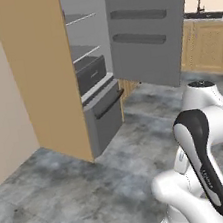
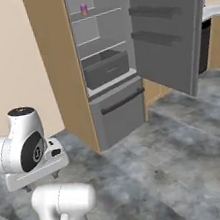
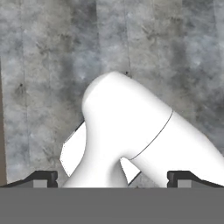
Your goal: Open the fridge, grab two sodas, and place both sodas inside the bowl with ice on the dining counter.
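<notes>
- The tall grey fridge (image 2: 108, 56) is seen with its door swung open.
- One short purple-pink can (image 2: 83, 9) is left near the upper shelf's back edge.
- The two-finger gripper (image 3: 112, 178) is spread wide, holding nothing.
- Both sodas are judged still to be fetched.

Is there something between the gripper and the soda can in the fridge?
The fridge door is swung open, so nothing blocks the purple-pink can on its upper shelf. The open gripper is empty and points down at the grey floor, so it must first turn toward the fridge.
</notes>
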### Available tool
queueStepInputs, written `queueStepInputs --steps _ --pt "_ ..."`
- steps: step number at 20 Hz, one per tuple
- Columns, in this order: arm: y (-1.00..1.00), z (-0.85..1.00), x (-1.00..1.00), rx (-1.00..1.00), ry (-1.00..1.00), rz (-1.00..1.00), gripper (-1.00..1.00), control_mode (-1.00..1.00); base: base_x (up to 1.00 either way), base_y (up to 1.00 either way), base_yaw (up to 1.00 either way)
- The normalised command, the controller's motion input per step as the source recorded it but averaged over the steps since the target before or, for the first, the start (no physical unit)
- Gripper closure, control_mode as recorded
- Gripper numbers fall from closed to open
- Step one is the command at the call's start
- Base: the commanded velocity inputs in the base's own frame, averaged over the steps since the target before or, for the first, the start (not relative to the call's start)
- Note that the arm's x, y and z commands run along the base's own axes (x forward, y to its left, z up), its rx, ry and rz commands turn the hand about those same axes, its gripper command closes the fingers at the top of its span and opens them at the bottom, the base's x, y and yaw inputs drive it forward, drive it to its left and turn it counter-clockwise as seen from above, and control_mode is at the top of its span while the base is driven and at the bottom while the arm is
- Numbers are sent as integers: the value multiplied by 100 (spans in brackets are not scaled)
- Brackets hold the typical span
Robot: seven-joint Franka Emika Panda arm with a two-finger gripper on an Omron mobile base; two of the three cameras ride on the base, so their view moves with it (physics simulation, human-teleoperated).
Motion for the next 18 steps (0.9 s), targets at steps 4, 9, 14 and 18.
queueStepInputs --steps 4,9,14,18 --pt "0 0 0 0 0 0 -100 100 100 -1 32" --pt "0 0 0 0 0 0 -100 100 100 -12 30" --pt "0 0 0 0 0 0 -100 100 100 -18 28" --pt "0 0 0 0 0 0 -100 100 100 -31 26"
